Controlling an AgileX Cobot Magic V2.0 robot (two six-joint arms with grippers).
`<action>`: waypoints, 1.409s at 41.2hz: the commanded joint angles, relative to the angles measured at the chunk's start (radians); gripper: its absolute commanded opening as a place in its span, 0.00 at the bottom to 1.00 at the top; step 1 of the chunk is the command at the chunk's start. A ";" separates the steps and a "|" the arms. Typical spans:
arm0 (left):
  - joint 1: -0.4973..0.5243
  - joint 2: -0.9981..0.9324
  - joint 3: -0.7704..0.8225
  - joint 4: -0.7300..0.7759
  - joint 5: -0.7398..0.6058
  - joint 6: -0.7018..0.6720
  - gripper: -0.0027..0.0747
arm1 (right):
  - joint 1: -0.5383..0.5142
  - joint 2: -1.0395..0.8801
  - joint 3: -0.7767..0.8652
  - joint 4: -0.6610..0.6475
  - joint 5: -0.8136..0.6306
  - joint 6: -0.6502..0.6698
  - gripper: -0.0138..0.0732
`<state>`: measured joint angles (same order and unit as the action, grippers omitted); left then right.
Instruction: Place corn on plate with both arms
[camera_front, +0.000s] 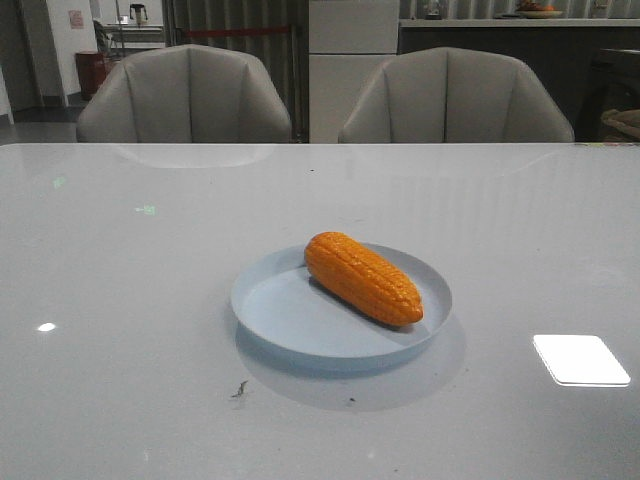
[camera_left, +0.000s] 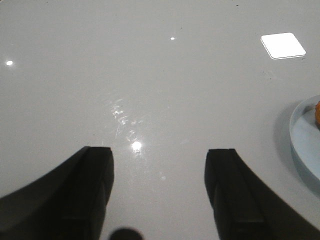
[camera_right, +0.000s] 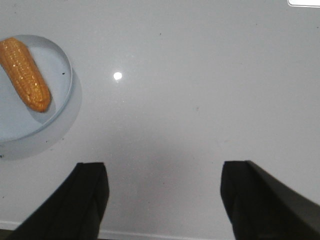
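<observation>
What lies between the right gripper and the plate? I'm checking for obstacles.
Nothing: in the right wrist view, only bare glossy table with a light glint separates the open right gripper from the plate holding the corn.

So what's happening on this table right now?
An orange corn cob lies slantwise inside a pale blue plate on the grey table. Nothing is holding it. The robot's left gripper and right gripper are both open and empty, over bare table beside the plate.

Corn (camera_front: 362, 278) on plate (camera_front: 290, 315), mid-table (camera_front: 120, 300).
</observation>
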<state>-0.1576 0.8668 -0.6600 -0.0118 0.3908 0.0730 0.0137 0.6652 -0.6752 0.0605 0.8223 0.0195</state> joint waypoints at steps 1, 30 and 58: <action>-0.001 -0.012 -0.027 -0.008 -0.079 0.002 0.63 | -0.006 -0.080 0.027 0.010 -0.078 0.001 0.83; -0.001 -0.012 -0.027 -0.008 -0.072 0.002 0.15 | -0.006 -0.166 0.049 0.010 -0.059 0.001 0.83; -0.001 -0.320 0.193 -0.004 -0.320 0.002 0.16 | -0.006 -0.166 0.049 0.010 -0.060 0.001 0.83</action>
<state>-0.1576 0.6499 -0.5148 -0.0118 0.2407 0.0730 0.0137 0.4958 -0.6028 0.0670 0.8305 0.0220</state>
